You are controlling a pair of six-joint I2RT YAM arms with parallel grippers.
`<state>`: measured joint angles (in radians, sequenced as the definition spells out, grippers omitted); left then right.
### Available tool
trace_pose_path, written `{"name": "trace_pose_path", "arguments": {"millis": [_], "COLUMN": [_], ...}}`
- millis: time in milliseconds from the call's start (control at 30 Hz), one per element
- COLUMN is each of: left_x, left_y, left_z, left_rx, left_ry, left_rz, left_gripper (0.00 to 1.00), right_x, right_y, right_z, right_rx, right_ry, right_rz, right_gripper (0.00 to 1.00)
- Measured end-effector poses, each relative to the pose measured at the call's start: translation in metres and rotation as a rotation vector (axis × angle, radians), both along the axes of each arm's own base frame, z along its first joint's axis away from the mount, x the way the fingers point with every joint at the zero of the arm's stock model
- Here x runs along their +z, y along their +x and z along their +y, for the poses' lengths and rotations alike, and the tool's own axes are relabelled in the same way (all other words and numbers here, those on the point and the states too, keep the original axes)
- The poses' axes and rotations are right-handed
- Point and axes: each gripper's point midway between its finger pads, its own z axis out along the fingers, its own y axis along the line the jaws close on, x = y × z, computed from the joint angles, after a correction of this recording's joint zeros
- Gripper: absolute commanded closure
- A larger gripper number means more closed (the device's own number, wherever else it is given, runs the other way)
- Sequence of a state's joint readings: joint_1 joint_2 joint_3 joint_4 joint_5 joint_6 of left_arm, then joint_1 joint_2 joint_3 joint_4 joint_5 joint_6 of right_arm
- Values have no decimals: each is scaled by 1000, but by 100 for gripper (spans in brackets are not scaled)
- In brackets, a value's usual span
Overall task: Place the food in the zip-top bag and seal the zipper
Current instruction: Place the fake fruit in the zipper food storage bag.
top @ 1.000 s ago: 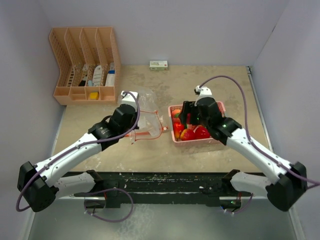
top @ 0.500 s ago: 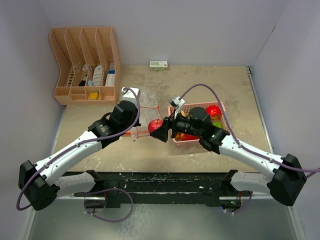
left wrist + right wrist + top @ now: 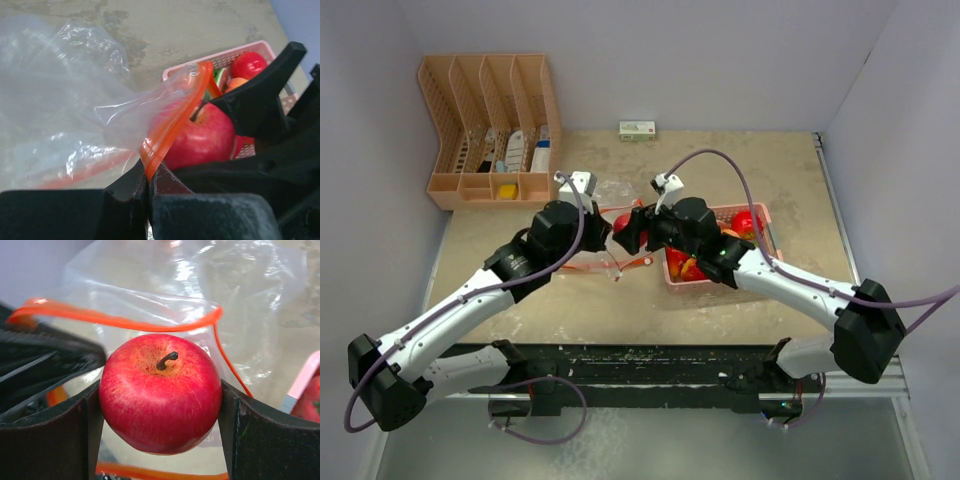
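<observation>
At the mouth of the bag (image 3: 65,90) the right gripper (image 3: 161,412) grasps an apple (image 3: 160,385) while the left gripper (image 3: 148,182) pinches the orange rim (image 3: 175,120) (only a thin lip), so a snag could tug it free.

left fingers (image 3: 120,192) pinch bag rim (image 3: 172,127) | apple (image 3: 205,140) beside rim | basket (image 3: 235,52) behind

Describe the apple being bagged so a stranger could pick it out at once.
Start at the pink basket of toy fruit right of the middle of the table; just left of it is the clear zip-top bag with an orange zipper. At the bag's mouth, the right gripper clamps a red apple, stem showing. It alone is outside the basket and held.
</observation>
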<state>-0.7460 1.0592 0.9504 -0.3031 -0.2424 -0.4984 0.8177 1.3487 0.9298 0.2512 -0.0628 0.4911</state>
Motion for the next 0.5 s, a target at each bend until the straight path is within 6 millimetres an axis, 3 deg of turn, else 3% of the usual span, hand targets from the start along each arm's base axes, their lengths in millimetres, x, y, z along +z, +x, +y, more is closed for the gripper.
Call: {"name": "trace_pose_path", "arguments": {"millis": [67,233,333,400,500], "left_x": [4,-1,-8,-11,-15], "left_y": [-2,-10,-12,-12,-11], "left_z": [-4,-15,-17,-18,-22], "left_rx": [-16,-59,-71,-70,-72], "left_ry": [-34,-98,-108,-116,-126], "left_rz": [0,26,41,51,57], "left_gripper": [100,100,100,100,100], "right_x": [-4,6,16,18,15], "right_y": [9,27,30,29,25], "right_z": [-4,-13,-14,-16,-20], "right_rx": [-53,-151,-163,-157,-149], "right_ry": [-33,-72,-73,-83,-109], "right_rz": [9,-10,-31,-38,-35], "right_gripper": [67,25,8,0,0]}}
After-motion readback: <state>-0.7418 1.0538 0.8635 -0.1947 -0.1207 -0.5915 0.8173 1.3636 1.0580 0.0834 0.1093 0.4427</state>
